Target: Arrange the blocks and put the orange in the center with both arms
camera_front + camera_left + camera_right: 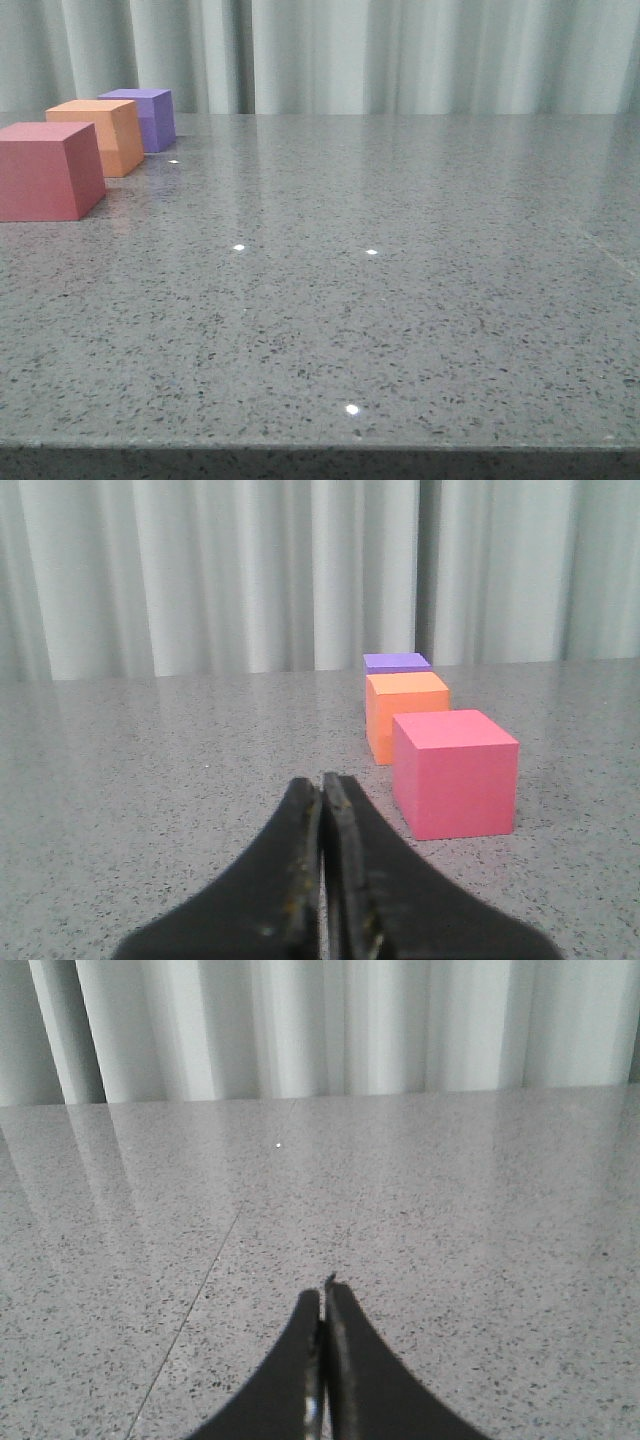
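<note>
Three cubes stand in a row at the table's far left: the red-pink cube nearest, the orange cube behind it, the purple cube farthest. The left wrist view shows the same row: the red-pink cube, the orange cube, the purple cube. My left gripper is shut and empty, low over the table, short of the red-pink cube and to its side. My right gripper is shut and empty over bare table. Neither gripper shows in the front view.
The grey speckled table has its front edge at the bottom of the front view. A pale curtain hangs behind the table. A thin seam line runs across the tabletop in the right wrist view.
</note>
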Action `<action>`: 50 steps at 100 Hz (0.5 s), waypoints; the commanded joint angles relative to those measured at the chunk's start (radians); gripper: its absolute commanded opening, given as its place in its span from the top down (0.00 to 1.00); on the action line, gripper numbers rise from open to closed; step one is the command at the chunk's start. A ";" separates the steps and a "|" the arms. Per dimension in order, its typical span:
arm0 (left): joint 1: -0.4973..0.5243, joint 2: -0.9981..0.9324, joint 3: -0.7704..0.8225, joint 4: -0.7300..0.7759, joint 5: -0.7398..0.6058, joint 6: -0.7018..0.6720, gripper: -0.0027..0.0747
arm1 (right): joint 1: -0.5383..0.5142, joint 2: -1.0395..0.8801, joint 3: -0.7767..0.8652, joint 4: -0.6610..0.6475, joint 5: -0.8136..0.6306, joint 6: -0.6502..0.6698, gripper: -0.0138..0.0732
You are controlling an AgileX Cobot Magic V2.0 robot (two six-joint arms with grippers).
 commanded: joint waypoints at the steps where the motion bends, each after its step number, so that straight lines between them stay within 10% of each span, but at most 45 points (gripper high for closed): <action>1: 0.002 -0.036 0.043 0.001 -0.079 -0.012 0.99 | -0.001 -0.017 -0.018 0.013 -0.105 -0.003 0.92; 50: 0.002 -0.036 0.043 0.001 -0.079 -0.012 0.99 | -0.001 -0.017 -0.018 0.013 -0.110 -0.003 0.92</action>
